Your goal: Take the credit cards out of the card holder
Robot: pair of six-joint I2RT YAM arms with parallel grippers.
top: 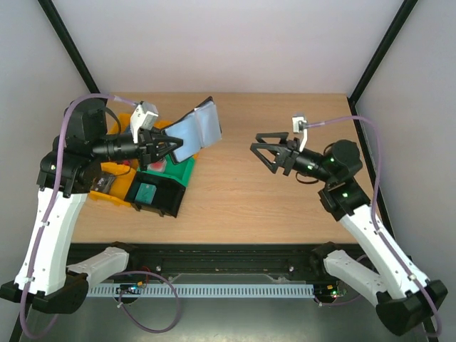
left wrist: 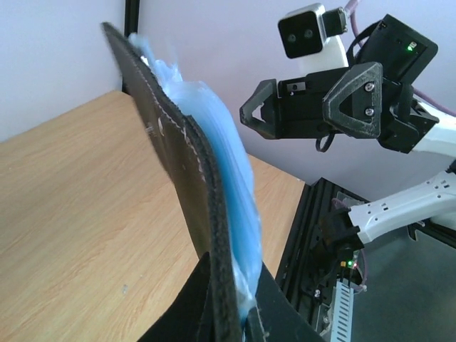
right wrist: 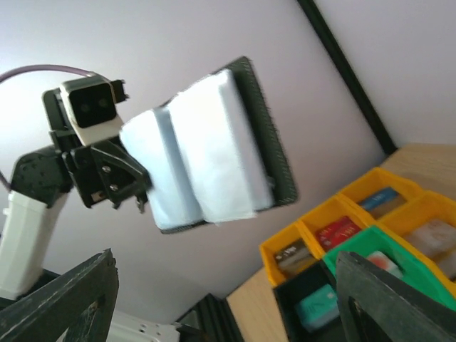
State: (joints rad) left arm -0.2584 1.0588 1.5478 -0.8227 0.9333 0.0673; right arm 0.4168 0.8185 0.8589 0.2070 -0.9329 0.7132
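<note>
**Card holder (top: 197,128) pinched aloft by the left gripper (top: 173,146); right gripper (top: 256,142) spread, well apart.**
Top view: the holder stands just past the left fingertips, clamped by one edge, so a tug could twist it or pull it free. Left wrist view: only its black edge and blue pockets show, edge-on, with the right jaws beyond. Right wrist view: this also shows the pale pocket faces, ahead between its wide fingers. No credit cards are discernible there, so a pinch may catch only plastic.
</note>
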